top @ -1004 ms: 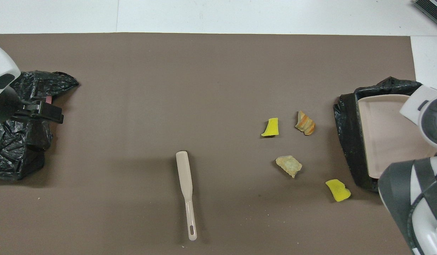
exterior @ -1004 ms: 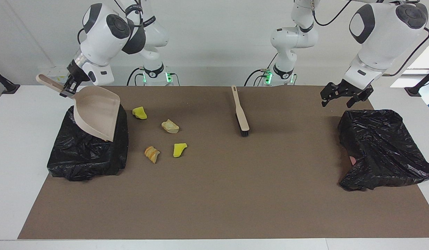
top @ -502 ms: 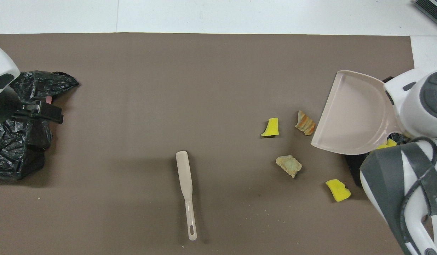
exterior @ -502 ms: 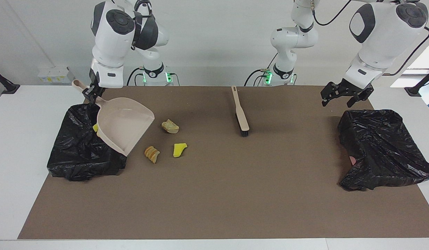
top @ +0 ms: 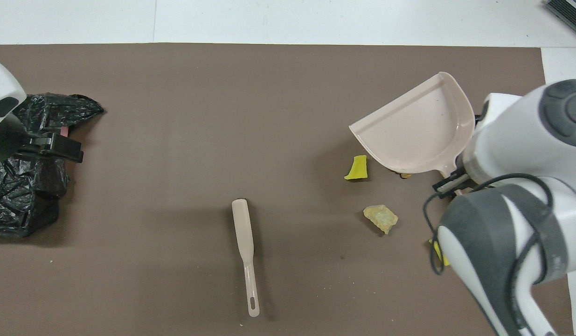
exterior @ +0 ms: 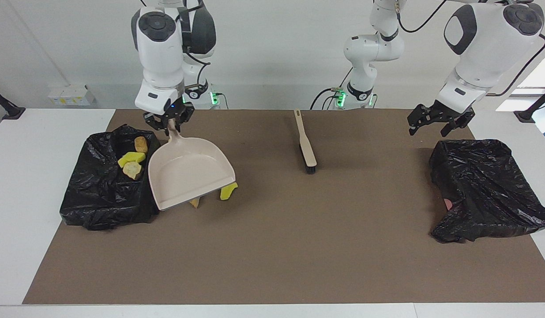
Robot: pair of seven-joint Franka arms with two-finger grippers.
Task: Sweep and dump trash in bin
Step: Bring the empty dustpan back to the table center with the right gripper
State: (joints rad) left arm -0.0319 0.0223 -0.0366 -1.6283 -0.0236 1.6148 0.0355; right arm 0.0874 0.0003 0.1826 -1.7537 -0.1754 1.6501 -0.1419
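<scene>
Bin (exterior: 100, 194) at the right arm's end holds three trash bits (exterior: 132, 159); right gripper (exterior: 168, 126) is clamped on the dustpan (exterior: 188, 174) handle, pan raised over loose trash (exterior: 228, 191) on the mat. Brush (exterior: 306, 143) lies mid-table. Left gripper (exterior: 435, 125), fingers spread and empty, hovers by the second black bag (exterior: 488, 190).

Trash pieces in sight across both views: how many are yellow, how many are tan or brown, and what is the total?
Bright yellow sponge-like chunks: 3
Tan or golden-brown bread bits: 4, one mostly hidden by the raised beige plastic dustpan
Total: 7 visible
</scene>
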